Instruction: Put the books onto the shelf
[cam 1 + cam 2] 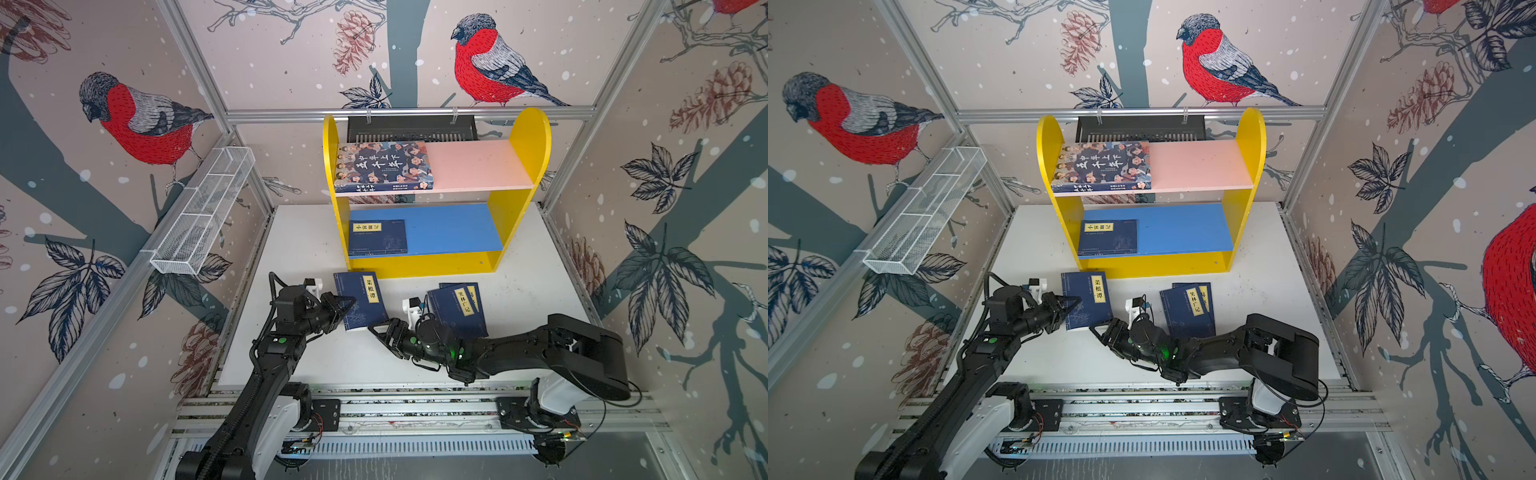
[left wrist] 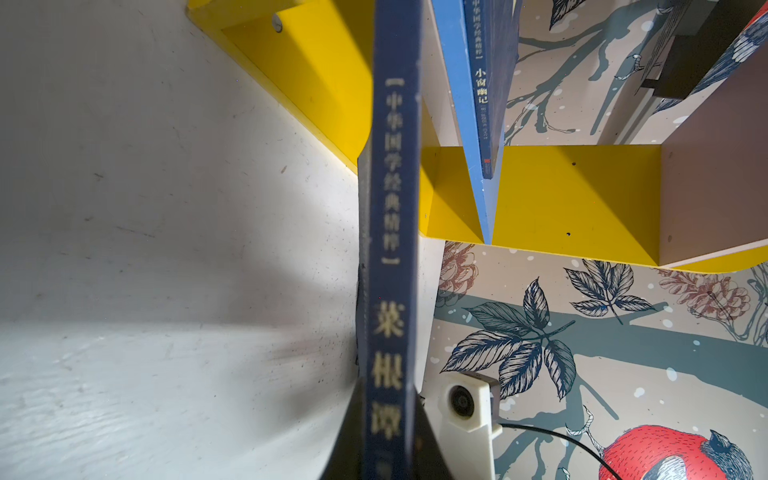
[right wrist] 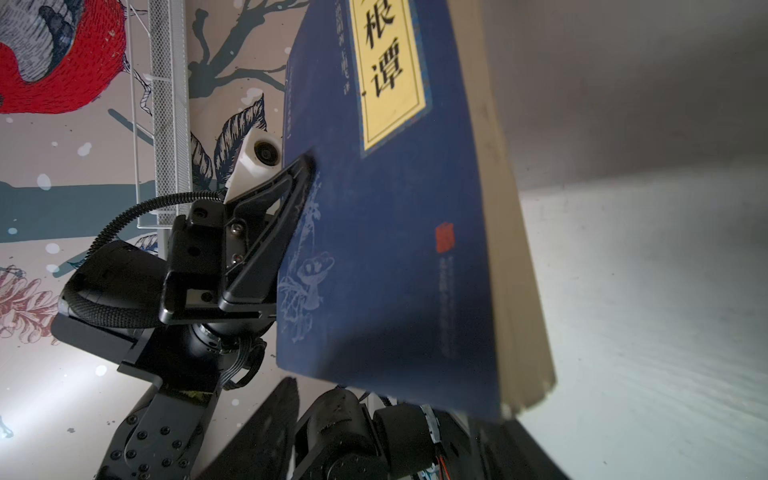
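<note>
**Two books shelved, one gripped, two lying on the table**

Upper centre in both top views stands the shelf [image 1: 528, 137] [image 1: 1246, 137]. The illustrated book [image 1: 384, 166] lies flat at the left end of its pink upper board [image 1: 478, 166]. A shelved navy book [image 1: 378, 237] lies flat at the left end of the blue lower board [image 1: 449, 228].

Just below the shelf, left of centre, the left gripper [image 1: 348, 304] is clamped tight on the spine edge of the held navy book [image 1: 361, 301] [image 3: 395, 228]. The spine [image 2: 392, 208] fills the middle of the left wrist view.

The right gripper [image 1: 377, 328] sits at that book's lower right corner with its jaws apart. In the right wrist view the corner lies between them, and contact cannot be judged.

Right of centre, two overlapping navy books [image 1: 457, 311] rest on the white table [image 1: 307, 249].
</note>
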Controlling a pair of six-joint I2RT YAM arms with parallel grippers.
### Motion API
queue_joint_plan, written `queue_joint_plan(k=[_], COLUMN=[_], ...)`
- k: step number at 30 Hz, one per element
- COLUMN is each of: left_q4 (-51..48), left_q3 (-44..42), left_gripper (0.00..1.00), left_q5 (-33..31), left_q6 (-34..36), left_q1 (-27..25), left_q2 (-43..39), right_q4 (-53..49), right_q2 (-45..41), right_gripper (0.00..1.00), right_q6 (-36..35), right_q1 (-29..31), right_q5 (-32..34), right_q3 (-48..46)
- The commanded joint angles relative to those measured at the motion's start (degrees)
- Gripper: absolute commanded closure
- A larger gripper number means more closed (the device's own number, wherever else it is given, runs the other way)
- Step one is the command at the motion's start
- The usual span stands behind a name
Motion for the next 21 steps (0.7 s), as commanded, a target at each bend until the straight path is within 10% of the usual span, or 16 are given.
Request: queue_joint_plan(k=[1, 21], left_q4=[3.5, 2.3], left_q3=[0.4, 0.3], left_gripper=[1.00, 1.00], left_q5=[1.4, 1.4], left_q6=[-1.1, -2.9], left_q1=[0.1, 0.0], left_q2=[-0.1, -0.8], right_q4=[7.1, 15.9], right_q2=[1.4, 8.4], right_gripper=[0.35, 0.44], right_q6=[2.5, 5.4], right_q1=[0.1, -1.5], right_q5=[2.7, 4.6], right_q3=[0.4, 1.9])
